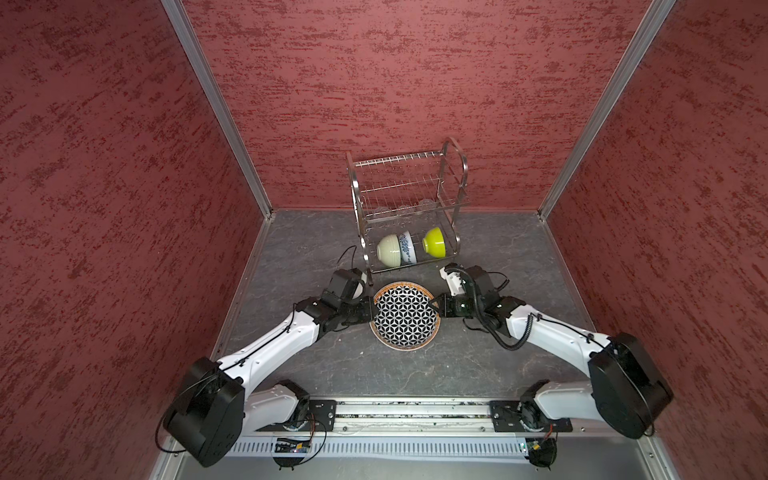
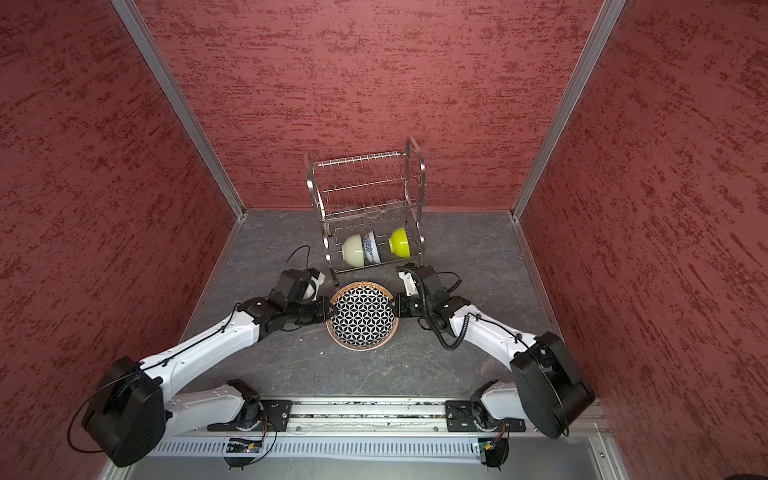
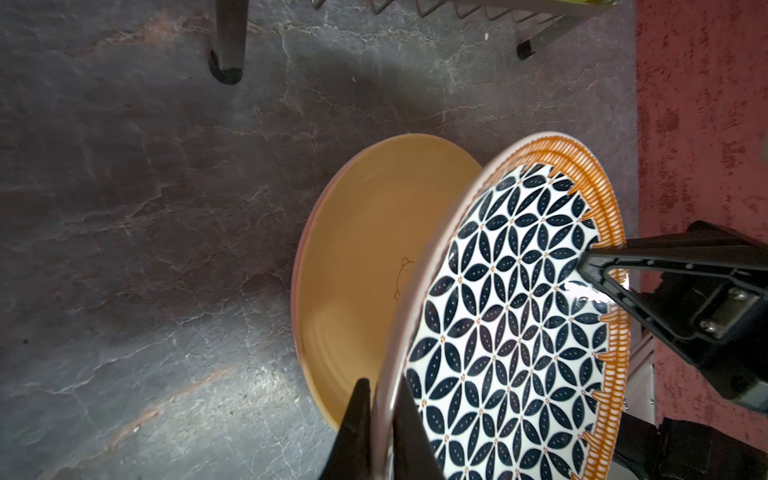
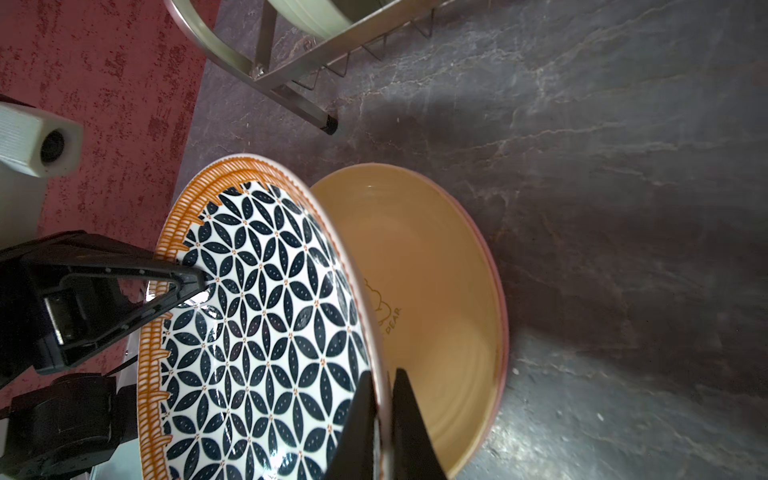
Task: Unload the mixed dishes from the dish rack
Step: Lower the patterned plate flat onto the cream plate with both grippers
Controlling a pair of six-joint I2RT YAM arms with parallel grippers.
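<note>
Dark stone-patterned tabletop point(image 1: 519, 257) sits between red walls. The left gripper point(image 1: 372, 310) and right gripper point(image 1: 435, 304) each pinch opposite rims of the geometric plate point(image 1: 405, 318), holding it over the pale yellow plate point(image 3: 365, 257) on the near side of the dish rack point(image 1: 455, 166). This looks like the stacking step: lower it level, then release both sides. Three bowls point(image 1: 408, 248) sit racked. The tumblers are barely discernible, and the pink plate point(image 4: 502, 316) shows only a sliver.

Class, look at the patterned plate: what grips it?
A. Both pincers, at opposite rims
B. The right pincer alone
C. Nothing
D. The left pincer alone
A: the left pincer and the right pincer are each shut on the rim of the patterned plate, on opposite sides.
</note>
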